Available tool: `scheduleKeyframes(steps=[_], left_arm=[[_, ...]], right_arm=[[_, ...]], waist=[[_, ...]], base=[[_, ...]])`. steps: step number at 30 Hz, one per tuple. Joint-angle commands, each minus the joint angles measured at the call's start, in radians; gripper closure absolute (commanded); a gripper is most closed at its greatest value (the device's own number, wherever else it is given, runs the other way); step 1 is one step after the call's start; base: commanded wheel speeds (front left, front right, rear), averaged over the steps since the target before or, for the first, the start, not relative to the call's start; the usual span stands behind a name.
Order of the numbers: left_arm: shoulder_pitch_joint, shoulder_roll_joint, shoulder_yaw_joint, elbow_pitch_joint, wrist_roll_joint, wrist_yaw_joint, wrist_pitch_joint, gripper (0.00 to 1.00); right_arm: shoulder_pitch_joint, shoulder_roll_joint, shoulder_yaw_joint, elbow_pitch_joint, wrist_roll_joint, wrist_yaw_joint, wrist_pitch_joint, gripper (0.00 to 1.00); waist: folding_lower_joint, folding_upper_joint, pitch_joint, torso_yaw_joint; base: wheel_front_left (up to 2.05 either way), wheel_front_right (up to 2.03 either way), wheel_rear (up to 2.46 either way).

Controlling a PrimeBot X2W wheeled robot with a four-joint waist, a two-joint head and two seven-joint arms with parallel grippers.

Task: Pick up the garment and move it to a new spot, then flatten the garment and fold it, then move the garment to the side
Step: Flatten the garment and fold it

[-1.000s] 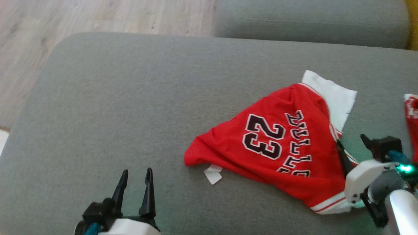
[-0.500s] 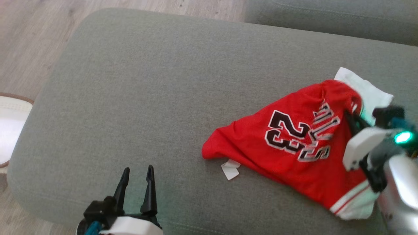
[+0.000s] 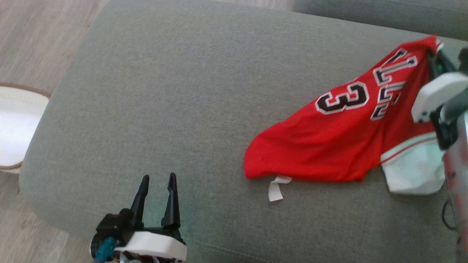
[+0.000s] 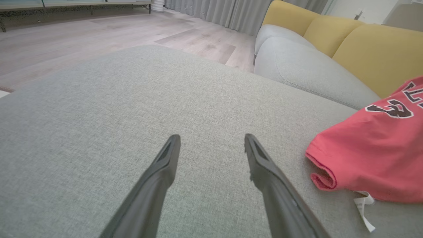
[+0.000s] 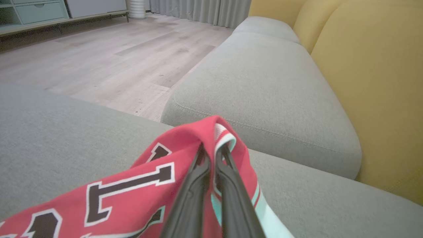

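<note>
Red garment (image 3: 340,146) with a black-and-white numeral 3 and lettering; white hem with a red stripe at lower right. It sits at the right of the head view on the grey cushion (image 3: 175,95), its upper right corner raised and the rest draped and wrinkled. A white tag (image 3: 275,188) pokes out below its left edge.

The right gripper (image 3: 437,60) has its fingers pressed together, pinching the raised corner. The left gripper (image 3: 158,177), at lower left, has its fingers spread over the cushion, well apart from the garment.

Tips of my right gripper (image 5: 213,152) sit buried in the garment (image 5: 138,185) fold, pinch point hidden. My right forearm (image 3: 455,171) is blurred, cut by the frame edge. The lettering (image 3: 393,80) is folded over, partly unreadable. Print on the label (image 3: 275,188) too small. A pale thing (image 3: 14,128) is cropped at the left edge.
</note>
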Motion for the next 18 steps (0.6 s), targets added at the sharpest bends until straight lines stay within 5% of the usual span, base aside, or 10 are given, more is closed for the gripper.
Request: scheduleKeyframes(steps=[1, 7, 8, 9, 18], left_arm=[[-0.039, 0.0, 0.036, -0.021, 0.011, -0.005, -0.012, 0.0], [-0.051, -0.016, 0.043, -0.01, 0.024, -0.02, -0.012, 0.0], [-0.052, -0.019, 0.045, -0.009, 0.026, -0.023, -0.012, 0.0], [-0.054, -0.022, 0.048, -0.008, 0.028, -0.024, -0.012, 0.0], [-0.042, -0.032, 0.079, -0.006, 0.046, -0.029, -0.012, 0.0]], right_arm=[[-0.059, 0.01, 0.003, -0.022, -0.017, 0.007, -0.021, 1.0], [-0.162, 0.035, -0.055, 0.094, -0.137, 0.007, -0.062, 1.0], [-0.173, 0.036, -0.069, 0.109, -0.154, 0.007, -0.077, 0.69], [-0.184, 0.038, -0.083, 0.123, -0.171, 0.007, -0.091, 0.0], [-0.22, 0.084, -0.129, 0.232, -0.217, 0.007, -0.204, 0.0]], waist=[[-0.0001, 0.0, 0.009, 0.011], [-0.0001, 0.0, 0.026, 0.044], [-0.0001, 0.0, 0.03, 0.048], [-0.0001, 0.0, 0.032, 0.049], [-0.0001, 0.0, 0.02, 0.019]], base=[[0.0, 0.0, 0.0], [0.0, 0.0, 0.0], [0.0, 0.0, 0.0], [0.0, 0.0, 0.0], [0.0, 0.0, 0.0]])
